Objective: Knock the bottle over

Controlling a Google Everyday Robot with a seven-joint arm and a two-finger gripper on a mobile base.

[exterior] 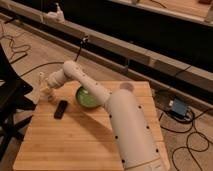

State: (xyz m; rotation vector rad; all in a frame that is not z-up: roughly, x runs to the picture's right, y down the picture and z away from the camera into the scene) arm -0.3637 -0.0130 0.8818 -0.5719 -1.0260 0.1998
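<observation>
Camera view showed the white arm (125,125) reaching across the wooden table (75,142) from the 5 o'clock corner toward the 10 o'clock corner. The gripper (48,91) sat low there with its fingers pressed together and clamped on nothing.

The bottle (41,81) stood at that same far-left corner, at roughly 10 o'clock from the gripper and just beside it. It looked upright, though at that corner its outline ran into the gripper's, so whether they were touching could not be told. Judged from that, the approach was done and the knock itself was not: the bottle had yet to lie on its side. A short sideways push toward 9 o'clock seemed to be all that was left (with the table edge close behind, the bottle might go off the edge and not merely tip).

Counted on the table:
- one bottle
- one green bowl (87,98) near the middle of the far side, partly under the arm
- one small flat black object (60,108) at about 8 o'clock from the bowl

Off the table there was one black chair (9,95) at 9 o'clock and one blue box (178,107) on the floor at 3 o'clock.
</observation>
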